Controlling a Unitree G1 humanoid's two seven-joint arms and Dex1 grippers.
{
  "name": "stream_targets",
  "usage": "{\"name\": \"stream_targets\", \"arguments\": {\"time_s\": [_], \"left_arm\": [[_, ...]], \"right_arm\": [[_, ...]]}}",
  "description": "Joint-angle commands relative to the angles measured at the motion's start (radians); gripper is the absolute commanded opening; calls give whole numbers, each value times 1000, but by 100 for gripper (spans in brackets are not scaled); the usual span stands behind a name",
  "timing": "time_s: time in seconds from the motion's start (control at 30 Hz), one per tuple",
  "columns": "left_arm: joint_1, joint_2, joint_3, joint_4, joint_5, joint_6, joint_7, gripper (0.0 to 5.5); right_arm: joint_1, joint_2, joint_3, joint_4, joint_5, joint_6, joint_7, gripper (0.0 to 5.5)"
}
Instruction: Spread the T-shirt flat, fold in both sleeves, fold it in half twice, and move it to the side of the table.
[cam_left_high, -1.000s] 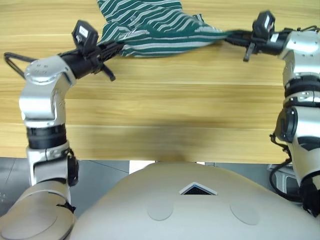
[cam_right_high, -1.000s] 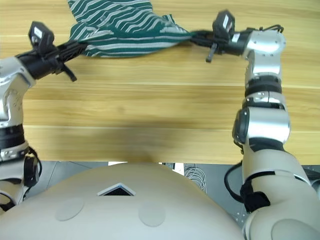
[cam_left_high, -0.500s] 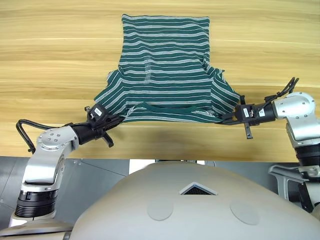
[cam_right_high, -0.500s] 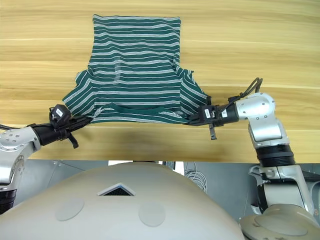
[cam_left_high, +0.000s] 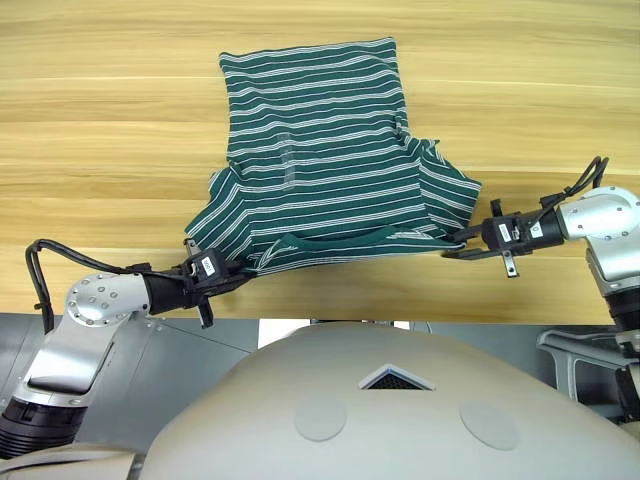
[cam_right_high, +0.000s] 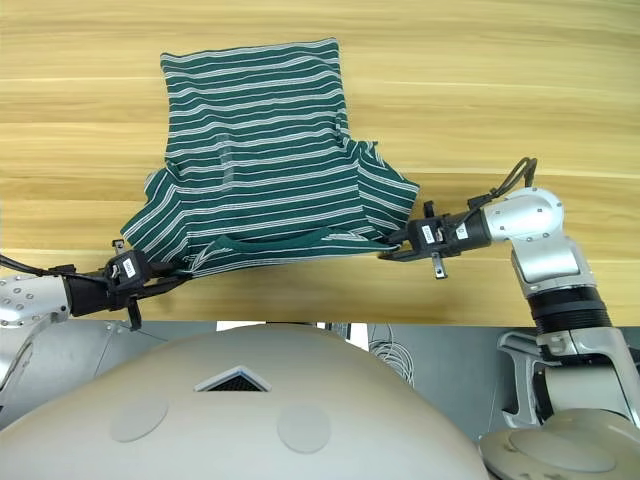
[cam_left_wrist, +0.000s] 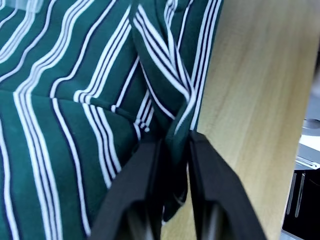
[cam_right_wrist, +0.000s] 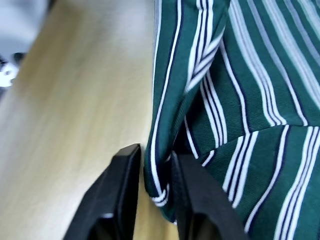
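**A:** Arm pose?
**B:** Both low and stretched out sideways along the table's near edge. The left gripper and right gripper point inward toward each other.
**A:** Grip?
**B:** Each is slightly open and opening, letting go of the dark green white-striped T-shirt. Left is at the near-left corner, right the near-right.
**A:** Shirt position?
**B:** Between the grippers. Collar end is nearest the robot, hem far. It lies slightly skewed with the sleeves bunched.
**A:** Surface?
**B:** Light wooden table, with grey floor below its near edge.

Dark green white-striped T-shirt, light wood-grain table, black pincers
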Motion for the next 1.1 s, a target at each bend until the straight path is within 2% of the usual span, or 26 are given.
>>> {"name": "stream_targets", "arguments": {"time_s": [0.03,0.17,0.37,0.4,0.57,0.8,0.87,0.97,1.1], "left_arm": [[-11,39,-16,46,70,-48,-7,129],[-5,45,5,13,38,-95,-30,200],[1,33,88,-88,-129,-70,-78,305],[13,38,101,-99,-150,-68,-91,325],[54,65,206,-130,-206,-91,-169,418],[31,46,259,-118,-271,-84,-219,535],[-6,20,264,-114,-317,-54,-191,538],[-97,-75,299,-115,-497,23,-82,538],[-232,-228,366,-46,-619,55,141,540]], "right_arm": [[46,-78,20,2,20,-18,78,177],[26,-80,19,18,38,-16,77,258],[-2,-44,14,48,32,-16,43,363],[-4,-41,13,50,38,-15,42,367],[10,-35,-23,0,151,34,64,367],[62,-84,-101,-153,441,148,87,367],[47,-69,-128,-159,485,193,86,367],[-19,16,-145,-134,477,281,-27,367],[-122,139,-131,-148,426,376,-216,300]]}}
